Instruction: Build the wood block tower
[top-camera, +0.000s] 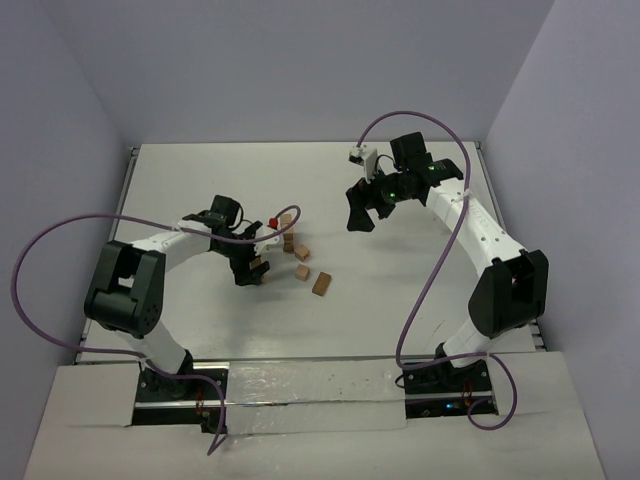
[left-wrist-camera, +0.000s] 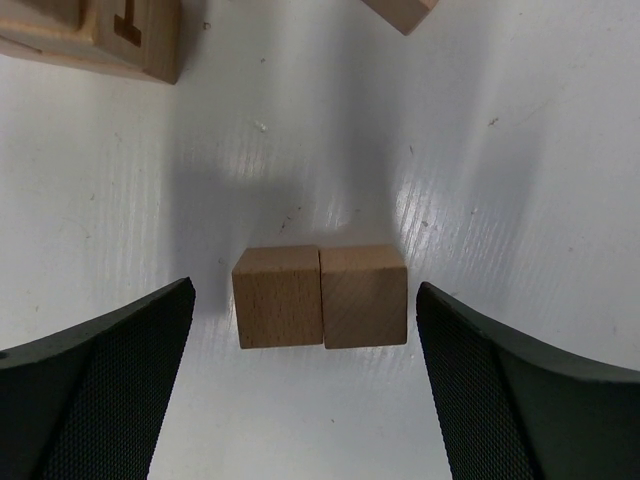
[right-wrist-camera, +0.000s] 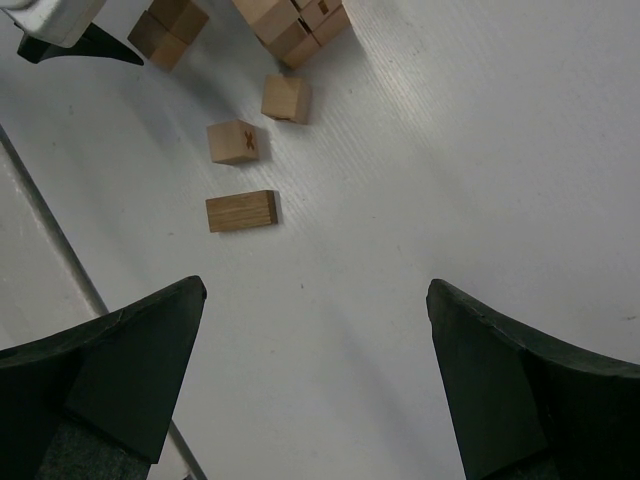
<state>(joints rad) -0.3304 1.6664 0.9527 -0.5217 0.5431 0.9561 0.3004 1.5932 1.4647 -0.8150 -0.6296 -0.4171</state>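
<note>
Two plain wood blocks (left-wrist-camera: 278, 296) (left-wrist-camera: 364, 296) lie side by side on the white table, touching each other. My left gripper (left-wrist-camera: 305, 290) hangs open over them with a finger on either side, touching neither. In the top view this gripper (top-camera: 248, 268) sits left of a cluster of blocks (top-camera: 289, 232). The cluster is a small tower of stacked blocks. Three loose blocks (top-camera: 302, 253) (top-camera: 303, 271) (top-camera: 321, 283) lie to its right. My right gripper (top-camera: 360, 210) is open above bare table, away from the blocks (right-wrist-camera: 241, 211).
A small red part (top-camera: 272, 222) sits on the left gripper. Lettered blocks (left-wrist-camera: 100, 35) lie beyond the left gripper. The table's metal side rail (right-wrist-camera: 60, 240) runs left of the right gripper (right-wrist-camera: 315, 290).
</note>
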